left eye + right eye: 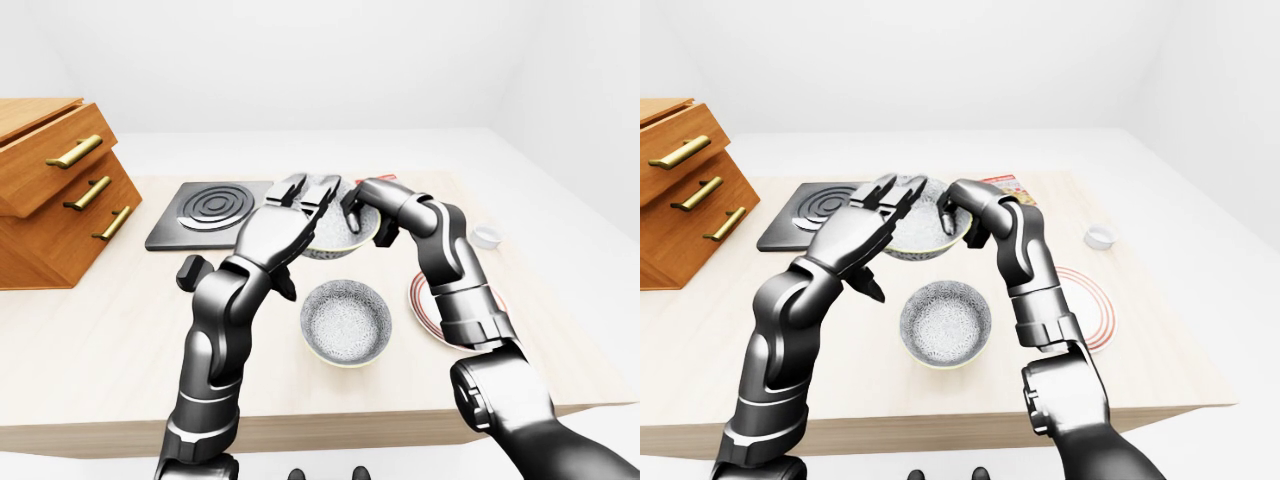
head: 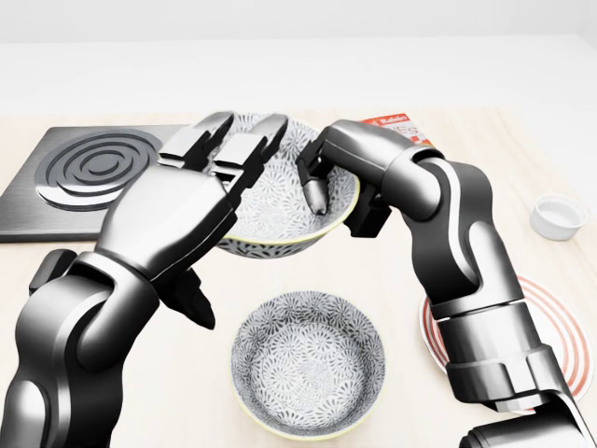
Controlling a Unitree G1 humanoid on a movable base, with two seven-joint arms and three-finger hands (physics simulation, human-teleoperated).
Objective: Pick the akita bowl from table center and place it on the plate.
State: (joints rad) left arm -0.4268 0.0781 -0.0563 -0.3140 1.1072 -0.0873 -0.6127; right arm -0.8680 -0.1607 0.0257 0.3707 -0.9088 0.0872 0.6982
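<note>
The grey-and-white flower-patterned akita bowl with a pale yellow rim sits in the upper middle of the head view, between the two metal hands. It is tilted, its opening tipped toward the camera. Whether its base touches the light wooden table cannot be told.

The right hand grips the bowl's right rim. One dark fingertip hooks down inside the wall, and the other fingers press against the outside just beside it, so the rim is pinched between them.

The left hand is spread wide. Its long fingers are stretched flat across the bowl's left rim and cover that side. They hold nothing, and its thumb points down toward the table.

A second bowl of the same pattern stands upright at the bottom middle of the head view, apart from both hands. The white plate with red rings lies at the lower right, partly behind the right forearm and well apart from the gripped bowl. A small white round dish stands above the plate near the right edge.

A flat black burner plate with raised rings lies at the upper left, just beside the gripped bowl. A red-labelled packet shows above the right wrist. In the left-eye view, a wooden chest of drawers with brass handles stands at the table's left end.
</note>
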